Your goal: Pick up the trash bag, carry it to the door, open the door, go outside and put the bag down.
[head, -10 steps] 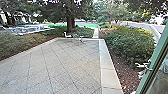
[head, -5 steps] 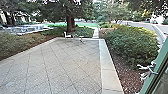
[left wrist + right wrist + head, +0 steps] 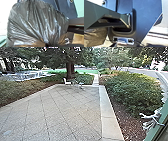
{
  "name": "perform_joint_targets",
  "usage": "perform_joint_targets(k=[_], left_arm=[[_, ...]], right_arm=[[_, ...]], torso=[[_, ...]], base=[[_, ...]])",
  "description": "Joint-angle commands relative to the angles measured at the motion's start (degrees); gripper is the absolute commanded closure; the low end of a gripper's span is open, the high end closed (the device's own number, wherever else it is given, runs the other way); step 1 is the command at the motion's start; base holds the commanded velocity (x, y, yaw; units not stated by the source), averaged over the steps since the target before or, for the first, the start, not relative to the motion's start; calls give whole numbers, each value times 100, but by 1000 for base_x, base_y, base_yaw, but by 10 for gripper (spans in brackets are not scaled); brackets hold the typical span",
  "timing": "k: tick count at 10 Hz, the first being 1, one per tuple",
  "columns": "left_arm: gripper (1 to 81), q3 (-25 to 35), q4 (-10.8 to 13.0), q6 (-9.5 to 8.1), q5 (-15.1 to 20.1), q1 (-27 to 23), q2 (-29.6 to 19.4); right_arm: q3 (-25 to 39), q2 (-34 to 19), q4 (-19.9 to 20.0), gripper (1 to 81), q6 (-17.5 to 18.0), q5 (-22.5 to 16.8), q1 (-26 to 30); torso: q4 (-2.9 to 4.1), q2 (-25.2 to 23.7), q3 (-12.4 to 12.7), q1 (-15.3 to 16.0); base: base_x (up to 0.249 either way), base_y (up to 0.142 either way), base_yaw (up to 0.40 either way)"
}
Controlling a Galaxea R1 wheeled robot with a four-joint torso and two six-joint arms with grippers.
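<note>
Trash bag [image 3: 36, 23]: dark, shiny plastic, bulging full, hanging off the L gripper [image 3: 49, 45], which is clamped on its bunched neck; folds fan out from the pinch. Bag's near the robot's own dark body, & part of it shows in the R wrist view too. L arm pose: holding the bag close in by the body; exact bend, can't tell. R gripper [image 3: 114, 44]: also near the body, can't tell if it's clenched or released. Head view: flat paved patio [image 3: 62, 112] ahead, diag. joint lines, w/ a pale stone border [image 3: 110, 124] along the R edge. Just beyond the border, a strip of brown mulch [image 3: 127, 125] & a big green bush [image 3: 132, 92]. Close on the R, a slanted green frame [image 3: 156, 133] w/ a pale, tangled object [image 3: 150, 119] at it, too blurred to ID. L side: low shrubs [image 3: 20, 92], w/ grey outdoor furniture [image 3: 22, 76] past them. Far end of patio: white chair [image 3: 67, 82] next to a small table [image 3: 80, 84], tree trunk [image 3: 70, 69] behind. Narrow path [image 3: 96, 79] leads off to the lawn [image 3: 87, 71]; road [image 3: 142, 71] in R bkgd.
</note>
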Motion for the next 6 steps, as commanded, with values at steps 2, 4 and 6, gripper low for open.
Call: perform_joint_targets(k=[2, 4, 6], left_arm=[[811, 17, 2, 44, 406, -232, -21], [811, 17, 1, 44, 406, -240, -30], [811, 17, -7, 44, 406, -232, -21]], right_arm=[[37, 19, -53, 10, -17, -318, 136], [28, 19, -44, 10, -8, -318, 136], [37, 19, -44, 10, -8, -318, 136]], torso=[[0, -2, 2, -4], [0, 2, 0, 0], [0, 4, 0, 0]], base=[[112, 0, 0], [112, 0, 0], [112, 0, 0]])
